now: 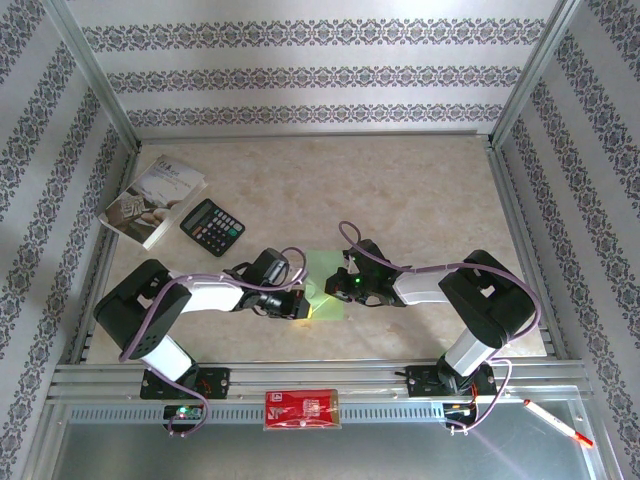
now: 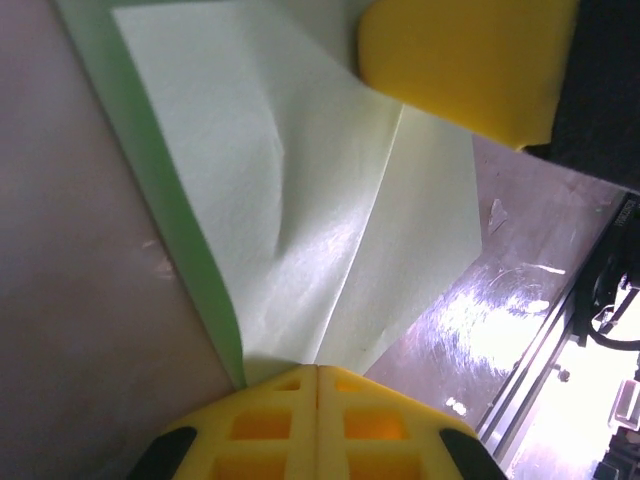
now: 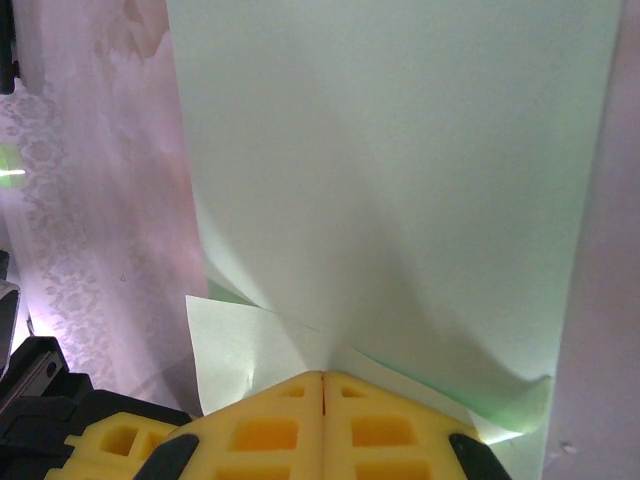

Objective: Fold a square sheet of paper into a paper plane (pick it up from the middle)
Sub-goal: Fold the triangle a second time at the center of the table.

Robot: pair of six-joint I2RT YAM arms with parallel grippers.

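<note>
Counter (image 1: 400, 190) carries the work; paper (image 1: 322, 265) lies between the two end effectors, partly lifted, with one flap seemingly turned over along a slanted crease (image 2: 360, 250); it is no dart yet, so I judge the task early, with most folds and both wings left to make; left end effector (image 2: 317, 375) has its fingers pressed together on a paper corner straight ahead of it; right end effector (image 3: 322, 385) likewise pinches the paper's edge, the green spreading out ahead of its tips.
</note>
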